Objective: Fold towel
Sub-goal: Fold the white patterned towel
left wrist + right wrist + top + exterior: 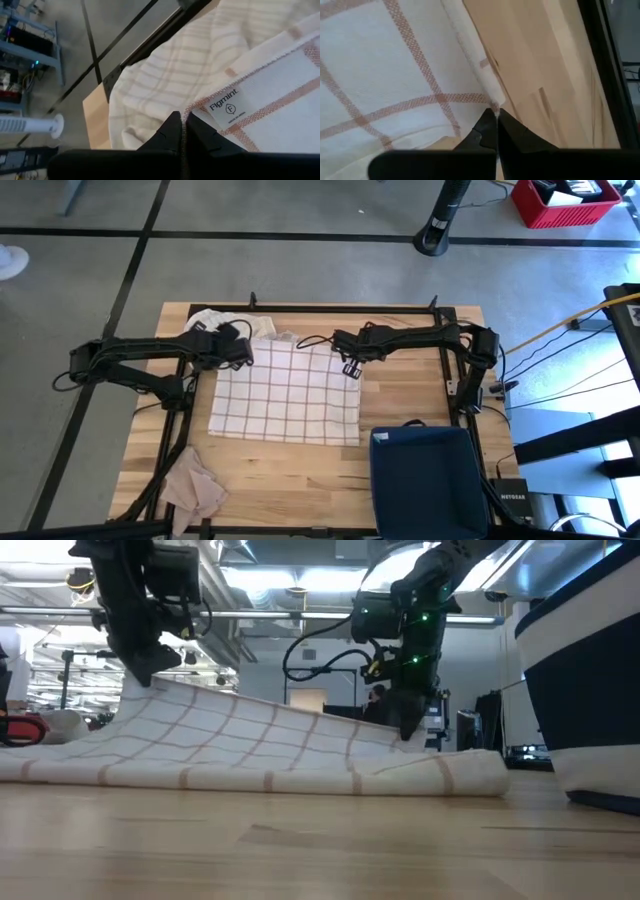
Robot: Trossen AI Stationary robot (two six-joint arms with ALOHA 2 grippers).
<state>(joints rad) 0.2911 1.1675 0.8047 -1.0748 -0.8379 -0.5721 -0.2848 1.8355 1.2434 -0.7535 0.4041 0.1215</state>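
From above, the checked towel (288, 392) lies spread on the middle of the wooden counter (410, 395). The left claw (243, 350) pinches the towel's far left corner and the right claw (349, 366) pinches its far right corner, both clamped tight on the cloth. A bunched pale cloth (222, 323) sits just behind the towel's far left corner, a crumpled tan rag (195, 485) lies well off its near left corner, and a blue bin (425, 470) stands just beside its near right corner.

Low view: the towel (250, 745) has its far edge lifted off the counter (320, 840), higher at the left claw (140, 675) than at the right claw (408, 730), while the near edge rests flat. The blue bin (590, 670) is off past the towel's end.

Left wrist: the 2 fingers (170, 132) are shut on the towel's hem, right next to a small label (225, 106), with the pale cloth (165, 75) just beyond.

Right wrist: the fingers (487, 127) are closed on the towel (395, 75) at its corner, bare counter (545, 75) just beside it.
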